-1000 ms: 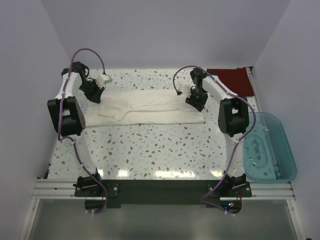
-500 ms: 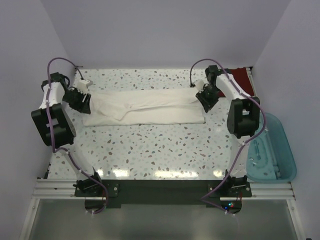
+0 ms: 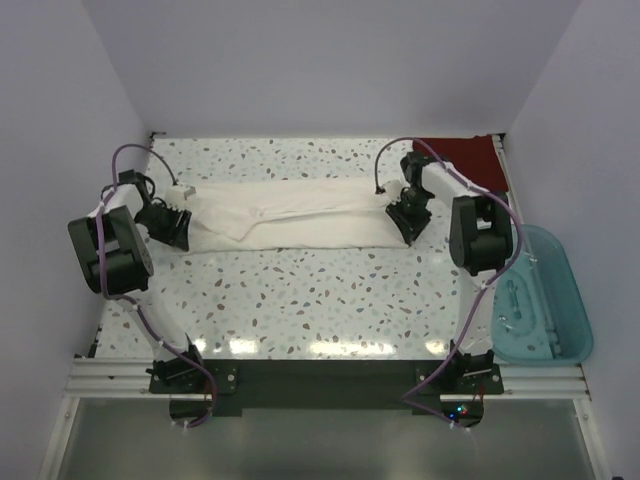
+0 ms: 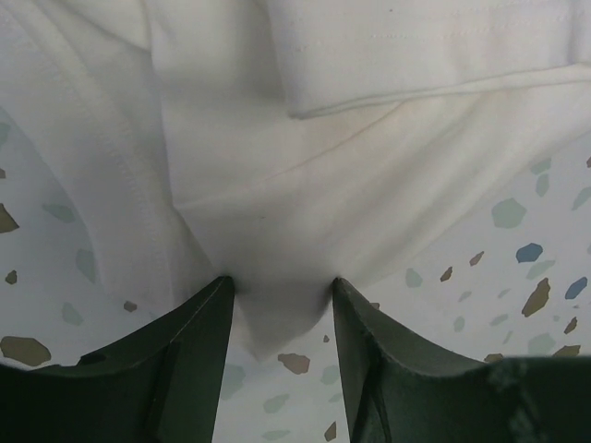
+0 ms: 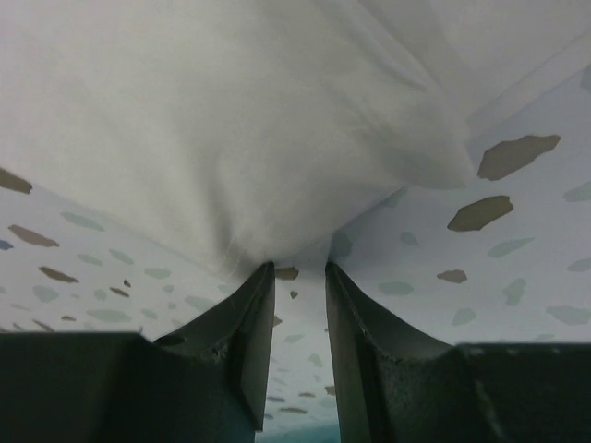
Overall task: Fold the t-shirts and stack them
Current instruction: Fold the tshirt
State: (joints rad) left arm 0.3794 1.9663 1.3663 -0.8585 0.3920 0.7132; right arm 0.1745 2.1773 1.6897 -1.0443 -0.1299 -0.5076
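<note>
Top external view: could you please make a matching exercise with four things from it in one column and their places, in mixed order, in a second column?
Things:
1. white t-shirt
2. dark red t-shirt
3. teal bin
4. left gripper

Places:
A. in the far right corner of the table
B. at the left end of the long white cloth
C. beyond the table's right edge
D. stretched in a band across the table's far half

Pairs: 1-D, 2-A, 3-C, 4-B
</note>
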